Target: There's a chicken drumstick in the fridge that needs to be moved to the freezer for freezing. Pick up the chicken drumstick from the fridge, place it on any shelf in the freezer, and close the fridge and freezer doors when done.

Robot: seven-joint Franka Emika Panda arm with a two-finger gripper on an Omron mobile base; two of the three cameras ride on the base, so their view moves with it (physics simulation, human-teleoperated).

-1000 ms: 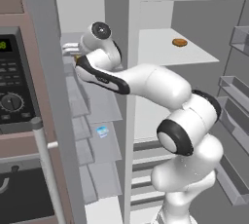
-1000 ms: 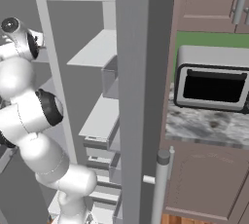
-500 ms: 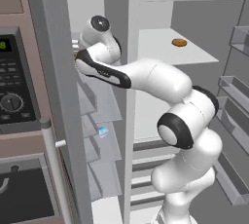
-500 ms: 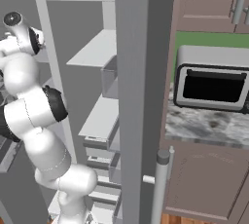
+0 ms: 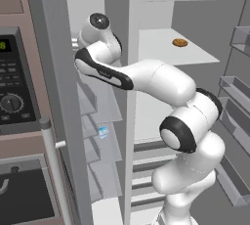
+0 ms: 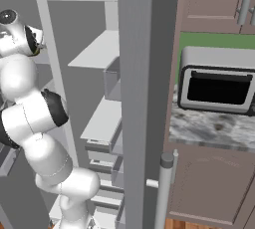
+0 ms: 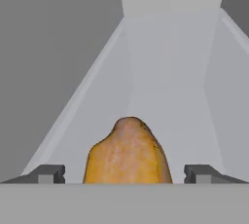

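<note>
The golden-brown chicken drumstick lies on a pale translucent shelf of the freezer, its narrow end pointing away from the hand. My gripper is open. Its two dark fingertips stand wide on either side of the drumstick, with a gap on each side. In the left base view my arm reaches left into the narrow freezer compartment at an upper shelf, behind the open freezer door. The fridge stands open beside it.
A flat brown disc sits on the broad white fridge shelf. A small blue item lies on a lower freezer shelf. The fridge door with clear bins stands open to the right. An oven panel is left, a toaster oven right.
The gripper's fingers have spread apart and let go of the drumstick, which now rests on the freezer shelf. The arm rose slightly inside the freezer.
</note>
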